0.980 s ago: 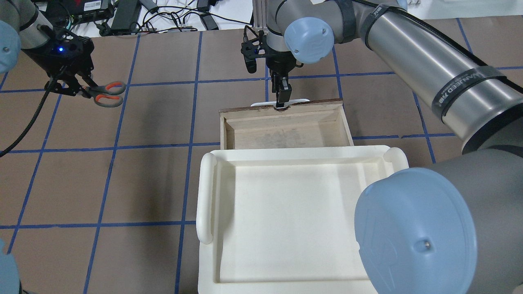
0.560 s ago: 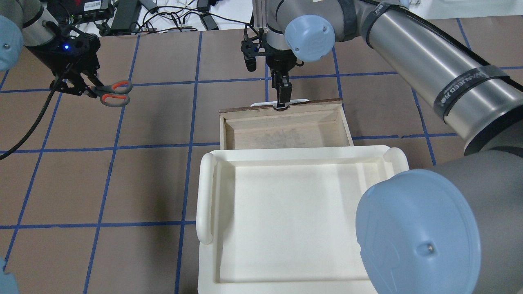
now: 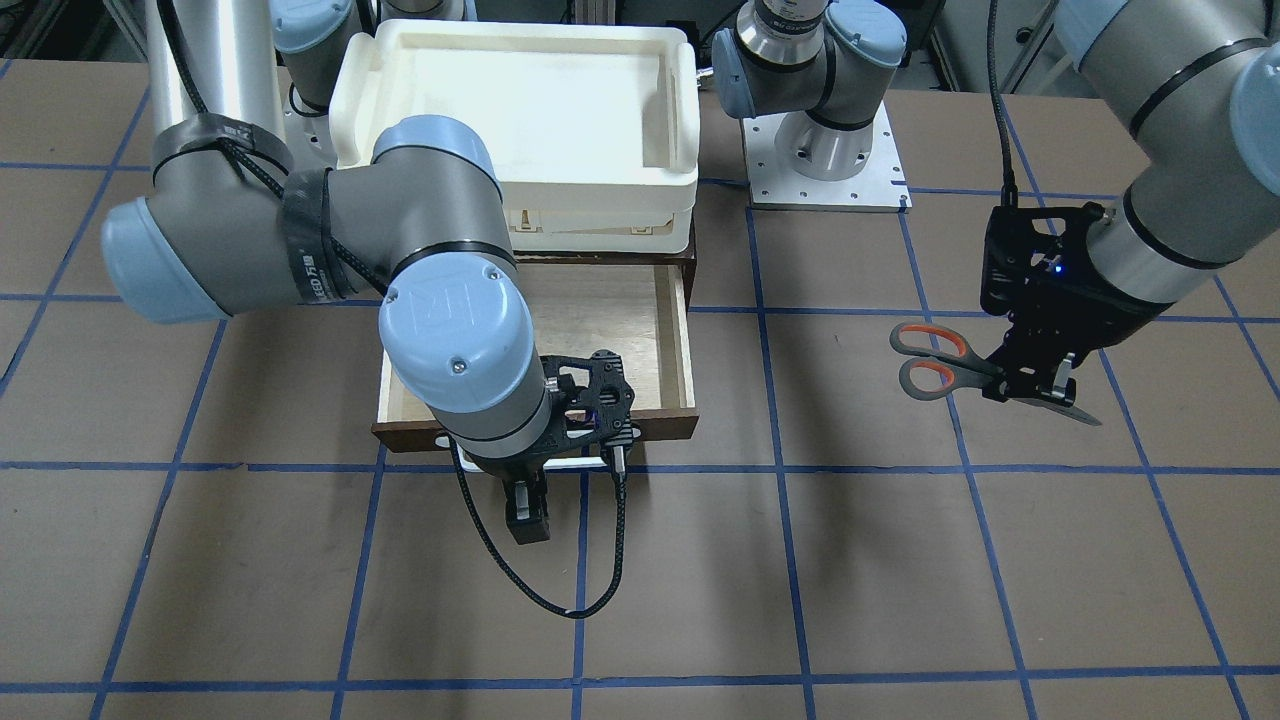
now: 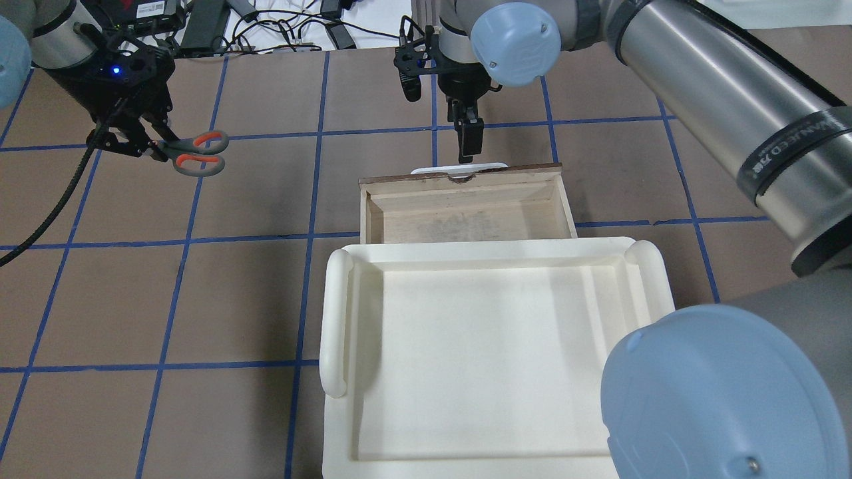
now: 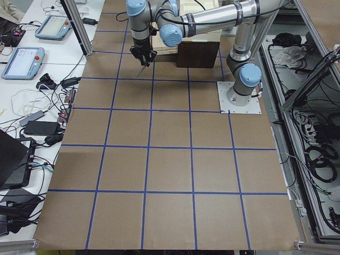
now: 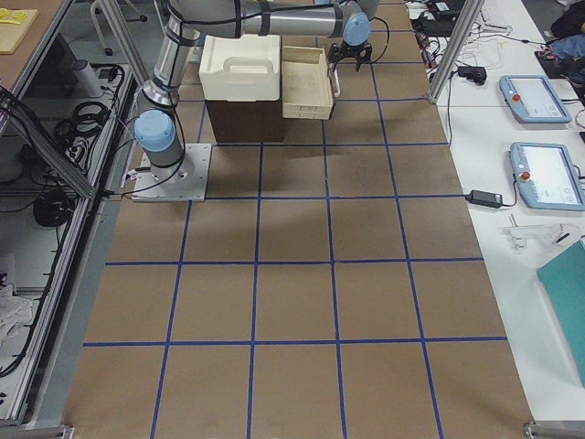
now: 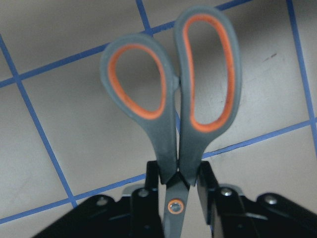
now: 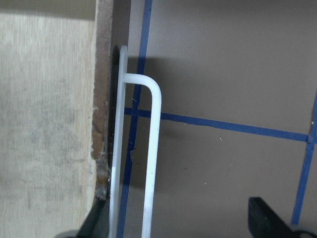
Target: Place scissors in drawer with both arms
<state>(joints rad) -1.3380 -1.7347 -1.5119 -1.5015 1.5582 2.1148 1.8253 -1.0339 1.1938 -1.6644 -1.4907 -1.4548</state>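
My left gripper [image 4: 143, 143] is shut on the scissors [image 4: 200, 154] near their pivot and holds them above the table, far left of the drawer. The orange-lined loops point toward the drawer. The left wrist view shows the scissors [image 7: 171, 99] clamped between the fingers. The drawer [image 4: 459, 178] stands pulled open, its pale inside empty. My right gripper [image 4: 470, 150] is open, just beyond the drawer's white handle [image 4: 459, 169] and apart from it. In the right wrist view the handle [image 8: 151, 163] lies by the left finger. In the front view the scissors [image 3: 935, 360] hang at the right.
A cream-white plastic tray [image 4: 336, 319] sits on top of the cabinet, over the drawer's back part. My right arm's wrist [image 3: 455, 330] hangs over the drawer's left half in the front view. Cables and power bricks [image 4: 200, 26] lie past the table's far edge.
My left gripper has carried the scissors to the right, toward the drawer. My right gripper has drawn back from the drawer handle, which it was at before.
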